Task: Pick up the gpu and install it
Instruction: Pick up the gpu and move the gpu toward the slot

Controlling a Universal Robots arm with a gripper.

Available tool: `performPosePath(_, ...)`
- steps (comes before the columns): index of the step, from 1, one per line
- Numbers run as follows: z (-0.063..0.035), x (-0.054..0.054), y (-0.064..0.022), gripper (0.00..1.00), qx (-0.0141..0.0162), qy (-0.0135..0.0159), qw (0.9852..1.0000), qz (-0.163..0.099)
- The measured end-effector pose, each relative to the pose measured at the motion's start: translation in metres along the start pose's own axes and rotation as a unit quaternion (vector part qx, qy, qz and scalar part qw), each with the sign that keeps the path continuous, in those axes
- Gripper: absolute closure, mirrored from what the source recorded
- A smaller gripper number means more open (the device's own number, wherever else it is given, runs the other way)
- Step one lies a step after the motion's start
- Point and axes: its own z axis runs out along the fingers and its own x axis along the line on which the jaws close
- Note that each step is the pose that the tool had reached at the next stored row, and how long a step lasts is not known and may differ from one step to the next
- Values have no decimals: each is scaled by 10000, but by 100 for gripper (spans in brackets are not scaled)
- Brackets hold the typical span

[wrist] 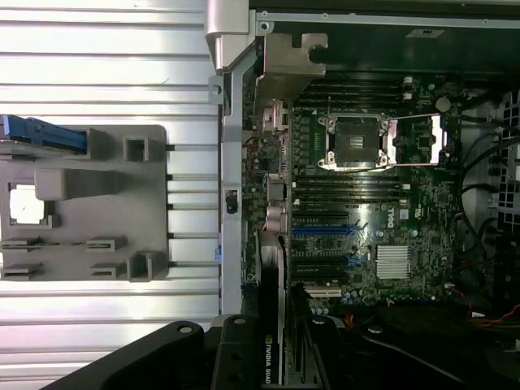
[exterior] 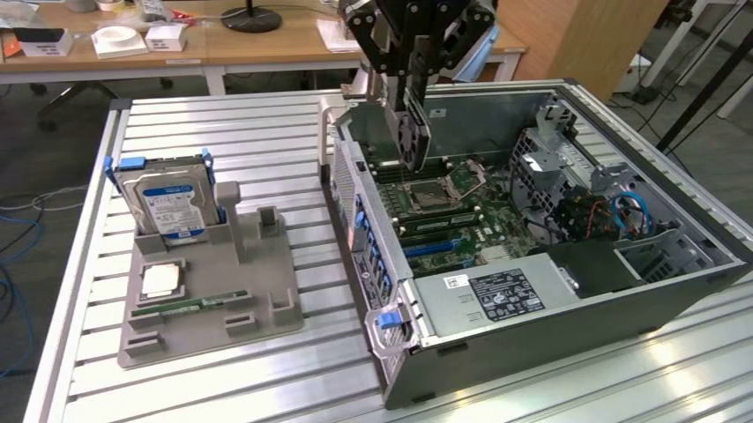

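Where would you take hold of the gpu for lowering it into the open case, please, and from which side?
Grip the gpu by its upper long edge, pinching its two flat faces, coming from straight above. It is a thin card hanging on edge over the case, so the lower edge is left free towards the motherboard. The gripper holds it that way.
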Motion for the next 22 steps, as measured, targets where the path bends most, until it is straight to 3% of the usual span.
performPosePath(18,7,-230,6,75,0,0,10000,0)
performPosePath(22,12,-413,10,75,0,0,10000,1)
